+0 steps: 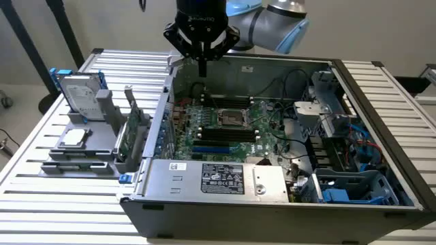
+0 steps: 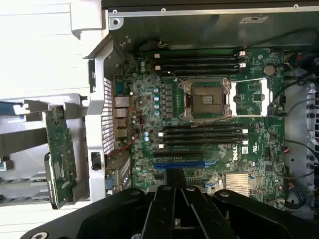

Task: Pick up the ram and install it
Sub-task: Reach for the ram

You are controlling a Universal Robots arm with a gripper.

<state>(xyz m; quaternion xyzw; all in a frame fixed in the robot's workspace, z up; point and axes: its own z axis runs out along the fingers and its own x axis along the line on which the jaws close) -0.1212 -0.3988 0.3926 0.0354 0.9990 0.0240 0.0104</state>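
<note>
**Student:** Starting nearest the camera, where does the ram (image 1: 71, 165) lie?

**Instructor:** It appears as a narrow strip flat in the near slot of the grey holder (image 1: 102, 107). That is outside the open computer case (image 1: 272, 217), on the exterior view's left.

**Student:** And farther back?

**Instructor:** The gripper (image 1: 202, 71) hangs over the motherboard (image 1: 204, 117) near the case's far wall. Its fingers (image 2: 164, 209) are pressed together on nothing, well apart from the ram.

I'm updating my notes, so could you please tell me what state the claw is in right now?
Claw: closed, holding nothing visible, above the computer case.
</note>
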